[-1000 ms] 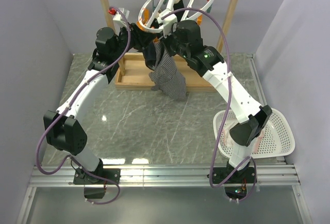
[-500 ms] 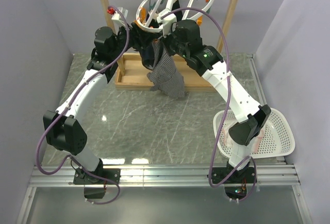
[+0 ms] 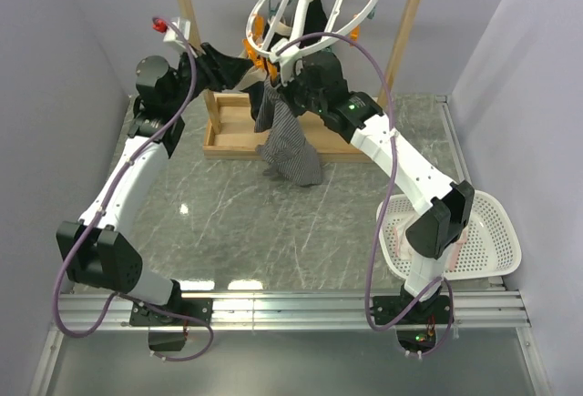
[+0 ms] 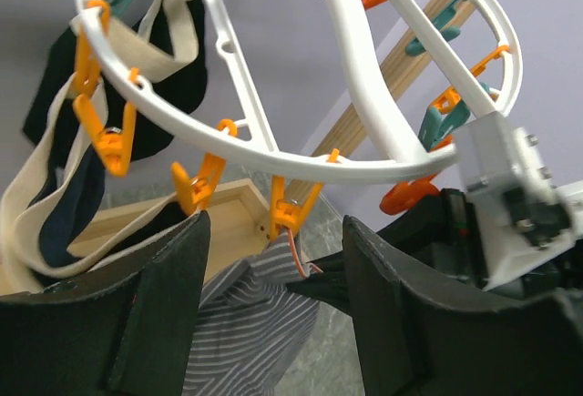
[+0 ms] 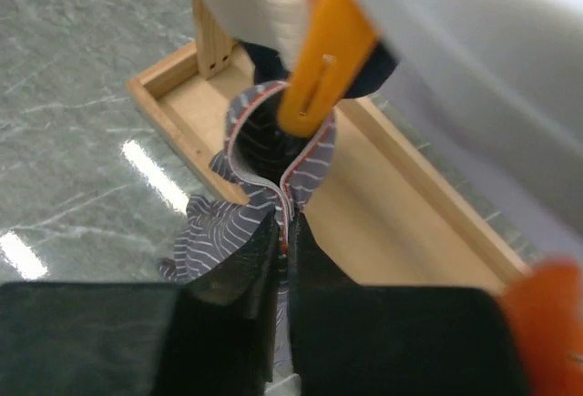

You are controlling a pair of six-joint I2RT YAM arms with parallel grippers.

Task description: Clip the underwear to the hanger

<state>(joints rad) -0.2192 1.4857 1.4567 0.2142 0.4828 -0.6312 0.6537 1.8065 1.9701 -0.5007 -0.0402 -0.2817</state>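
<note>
**Q:** Where is the underwear (image 3: 290, 141)?
**A:** It hangs beneath the hanger (image 3: 290, 14), with its waistband meeting an orange clothespin (image 5: 321, 59). Whether the pin grips it cannot be told.

**Q:** And the tools?
**A:** The right tool (image 5: 284, 232) is pinched tight on the waistband just below that pin. The left tool (image 4: 273, 232) is spread wide beside the ring, holding nothing.

**Q:** Surroundings?
**A:** A wooden frame (image 3: 411, 23) carries the hanger. A white basket (image 3: 510, 241) lies on the surface (image 3: 237, 223).
</note>
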